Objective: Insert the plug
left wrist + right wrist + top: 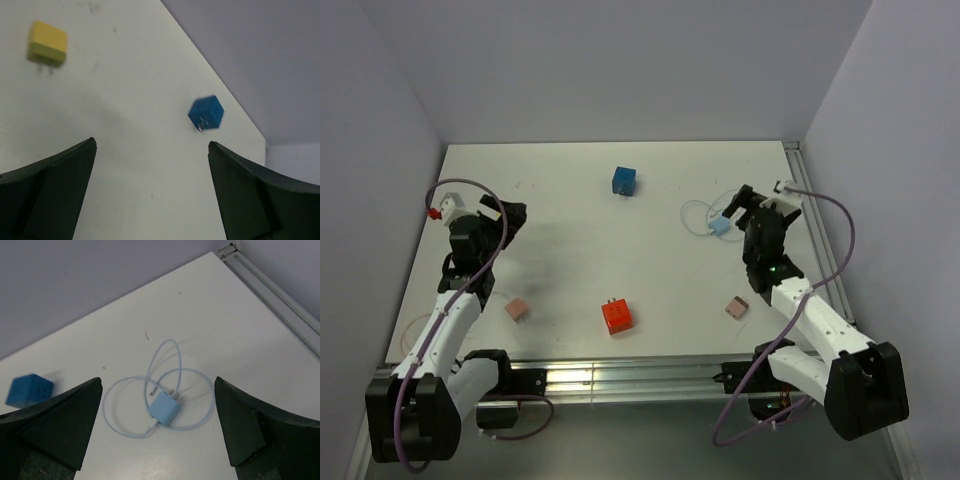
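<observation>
A light blue plug with a thin looped cable lies at the right of the white table; in the right wrist view it lies between and below my open fingertips. My right gripper hovers over it, open and empty. A dark blue plug cube stands at the back middle and also shows in the left wrist view and the right wrist view. My left gripper is open and empty above bare table at the left.
A red plug block lies front middle, and two small pink blocks lie at front left and front right. A yellow plug shows only in the left wrist view. A metal rail runs along the table's right edge.
</observation>
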Action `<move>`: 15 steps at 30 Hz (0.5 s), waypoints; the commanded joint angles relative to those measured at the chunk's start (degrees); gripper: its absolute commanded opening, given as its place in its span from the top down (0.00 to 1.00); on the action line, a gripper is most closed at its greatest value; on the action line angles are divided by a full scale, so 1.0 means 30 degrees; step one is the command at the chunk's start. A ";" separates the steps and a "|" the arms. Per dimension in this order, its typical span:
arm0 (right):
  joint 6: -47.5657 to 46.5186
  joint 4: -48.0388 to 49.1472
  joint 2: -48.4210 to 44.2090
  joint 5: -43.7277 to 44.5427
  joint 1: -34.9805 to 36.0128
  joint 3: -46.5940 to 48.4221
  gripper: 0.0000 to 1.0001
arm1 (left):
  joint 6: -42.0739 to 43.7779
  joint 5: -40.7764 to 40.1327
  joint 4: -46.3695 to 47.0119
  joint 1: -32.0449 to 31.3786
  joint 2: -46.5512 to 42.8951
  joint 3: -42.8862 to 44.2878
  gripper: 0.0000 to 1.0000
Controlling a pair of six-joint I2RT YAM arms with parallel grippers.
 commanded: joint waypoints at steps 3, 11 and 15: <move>0.6080 -1.2657 -0.0175 -0.0479 -0.1116 0.5080 0.00 | -0.0373 0.7009 0.0627 -0.0076 -0.0141 -0.0110 0.01; 0.8984 -2.1631 0.1523 -0.6195 -0.1266 0.6205 0.00 | 0.0858 0.4672 -0.2798 -0.3669 -0.1077 0.0914 0.06; 0.9159 -2.2748 0.1762 -0.6903 -0.1266 0.5388 0.00 | 0.1005 0.3057 -0.3039 -0.6343 -0.1488 0.1267 0.09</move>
